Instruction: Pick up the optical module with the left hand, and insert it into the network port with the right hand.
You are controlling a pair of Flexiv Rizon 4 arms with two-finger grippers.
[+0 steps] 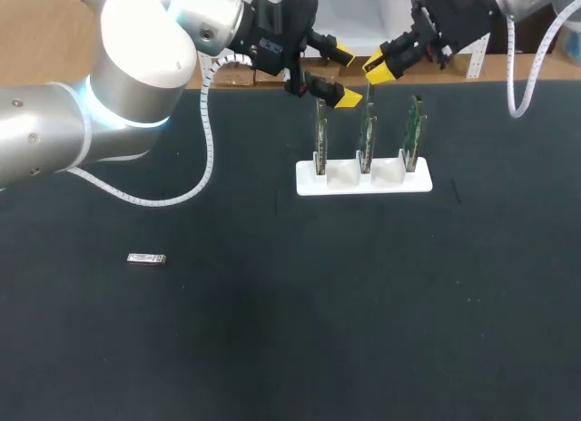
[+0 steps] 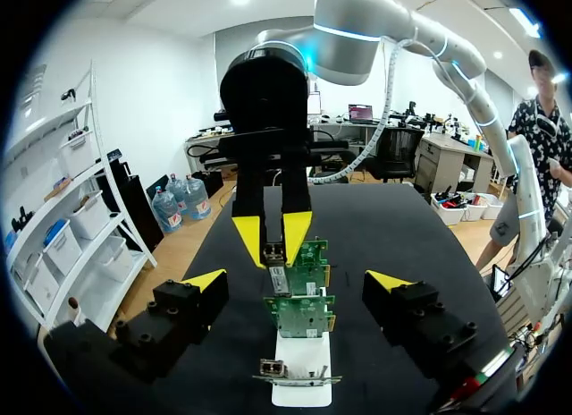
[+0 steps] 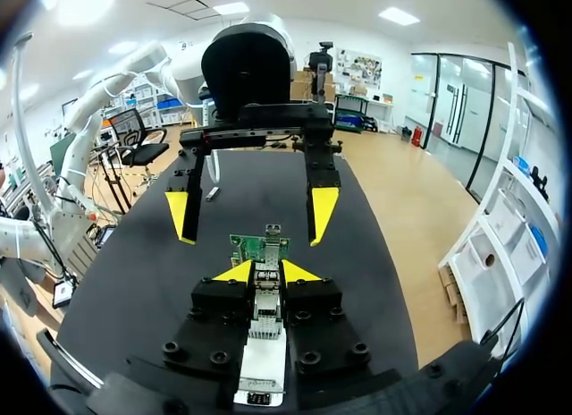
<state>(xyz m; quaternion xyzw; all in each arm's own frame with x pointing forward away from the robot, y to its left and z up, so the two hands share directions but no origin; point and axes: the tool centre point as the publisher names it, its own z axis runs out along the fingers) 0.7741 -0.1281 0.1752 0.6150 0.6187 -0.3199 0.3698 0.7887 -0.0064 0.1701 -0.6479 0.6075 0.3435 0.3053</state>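
**A:** Where is the optical module right now?

**B:** In my right gripper point(image 3: 266, 272). Its two yellow tips are pressed onto the optical module point(image 3: 265, 306) from both sides. The silver body runs out ahead between them to a green card point(image 3: 259, 248). The module's front end sits at that card's upper edge. I cannot tell whether it is seated in the card.

**A:** And your other fingers?

**B:** My left gripper point(image 1: 345, 75) has its fingers spread wide apart with nothing between them. It hangs above the row of cards, facing my right gripper, the two close together but not touching. From my left wrist I look along the row and see the right gripper's tips drawn close together around the silver piece above the far cards.

**A:** Which card is it, exactly?

**B:** There are three, upright and side by side in a white stand point(image 1: 363, 183) at the far part of the table point(image 1: 363, 303). From above, my right fingertips sit over the middle one, but I cannot say for sure that it is that card.

**A:** Anything else on the cloth?

**B:** A second module point(image 1: 145, 259), small and silver, lies flat toward my left, well apart from the stand and from both grippers.
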